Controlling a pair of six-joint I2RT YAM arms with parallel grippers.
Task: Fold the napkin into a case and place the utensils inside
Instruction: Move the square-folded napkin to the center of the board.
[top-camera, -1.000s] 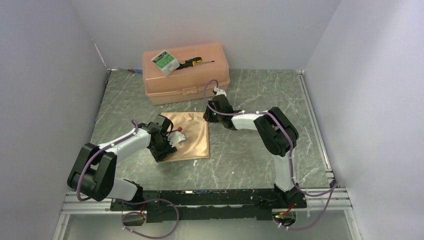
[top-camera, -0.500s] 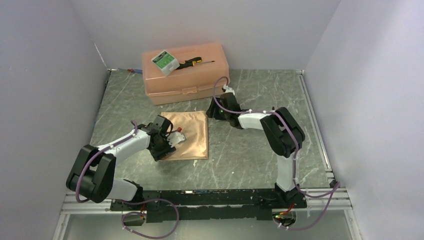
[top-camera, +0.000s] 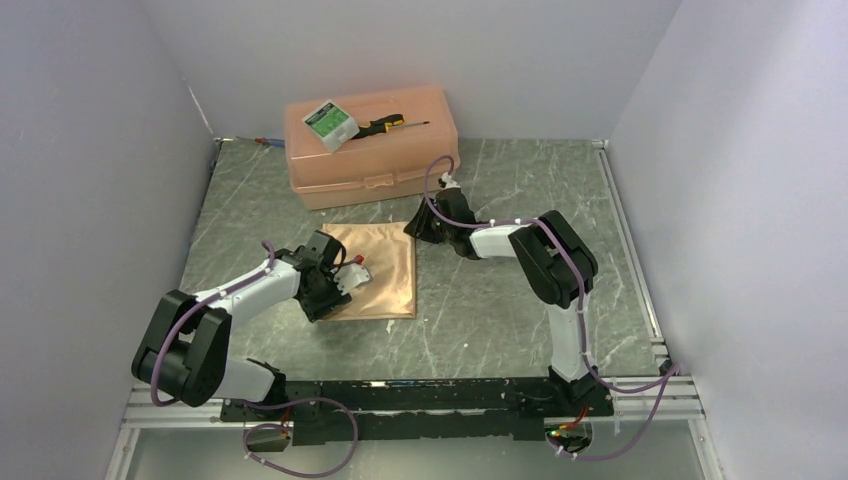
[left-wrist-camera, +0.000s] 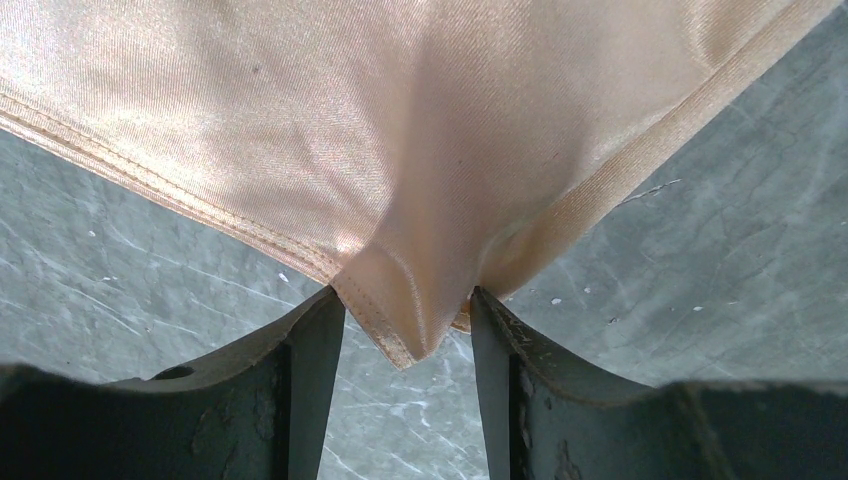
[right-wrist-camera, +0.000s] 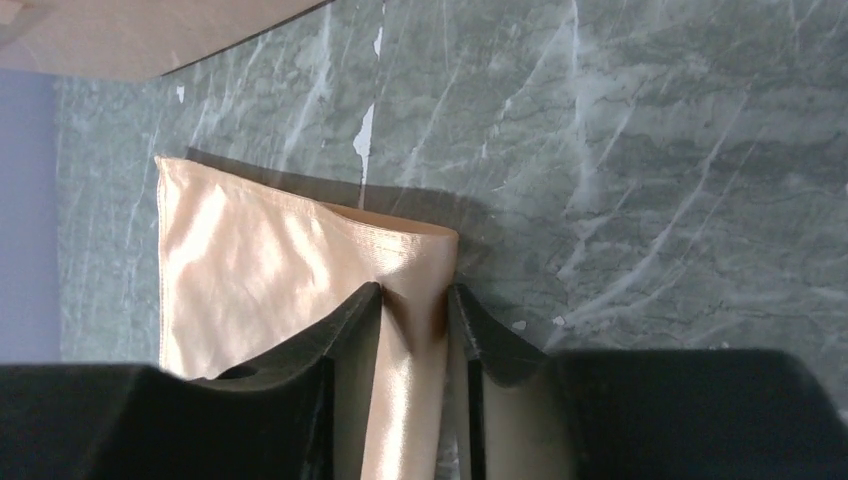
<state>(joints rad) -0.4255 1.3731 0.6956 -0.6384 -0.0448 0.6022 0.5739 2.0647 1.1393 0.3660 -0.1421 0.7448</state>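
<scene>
The peach-orange napkin (top-camera: 375, 268) lies on the table as a folded rectangle. My left gripper (top-camera: 337, 287) is at its near left corner. In the left wrist view that corner of the napkin (left-wrist-camera: 400, 120) bunches up between my left gripper (left-wrist-camera: 405, 300), which is half open around it. My right gripper (top-camera: 415, 232) is at the far right corner. There a raised fold of the napkin (right-wrist-camera: 250, 260) fills the gap of my right gripper (right-wrist-camera: 415, 295). A slim bluish piece, seemingly the utensils (top-camera: 265, 141), pokes out left of the box. The case is not in view.
A rigid peach plastic box (top-camera: 370, 160) stands at the back, close behind the napkin. On its lid lie a black-and-yellow screwdriver (top-camera: 390, 124) and a small green-and-white carton (top-camera: 330, 122). Grey walls close in on three sides of the marbled table (top-camera: 500, 300).
My right gripper drew back to the right with its jaws wider, then returned to the napkin's far right corner and is closing on the fold. The left arm has stayed put.
</scene>
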